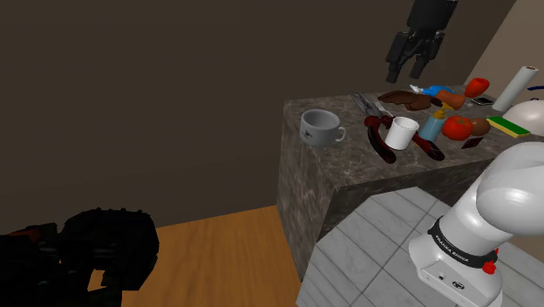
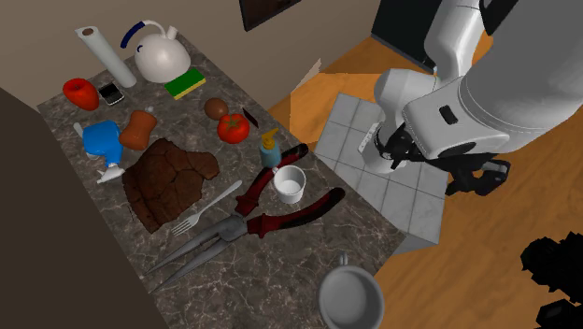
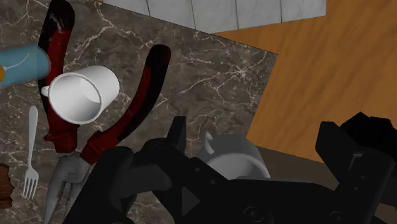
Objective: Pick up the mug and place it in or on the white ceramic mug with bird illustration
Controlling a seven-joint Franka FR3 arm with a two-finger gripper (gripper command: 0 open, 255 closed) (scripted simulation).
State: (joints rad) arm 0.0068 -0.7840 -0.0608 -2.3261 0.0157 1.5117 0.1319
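A small white mug (image 1: 402, 133) stands upright on the dark marble counter (image 1: 349, 166), between the red handles of big pliers (image 1: 382, 146). A wider grey mug (image 1: 321, 126) sits alone near the counter's corner at the shoulder view's left. My gripper (image 1: 408, 66) hangs open high above the cluttered part of the counter, holding nothing. In the wrist view the grey mug (image 3: 232, 156) lies below, between the spread fingers (image 3: 178, 137), and the white mug (image 3: 79, 95) is off to the side. The second exterior view shows the white mug (image 2: 289, 183) and the grey mug (image 2: 349, 297) too.
Around the white mug lie a fork (image 2: 201, 217), a soap bottle (image 2: 269, 148), a brown cloth (image 2: 168, 179), a tomato (image 2: 233, 128), a sponge (image 2: 185, 83), a white kettle (image 2: 159, 54) and a paper roll (image 2: 105, 54). Wooden floor (image 1: 218, 253) lies beyond the counter's edge.
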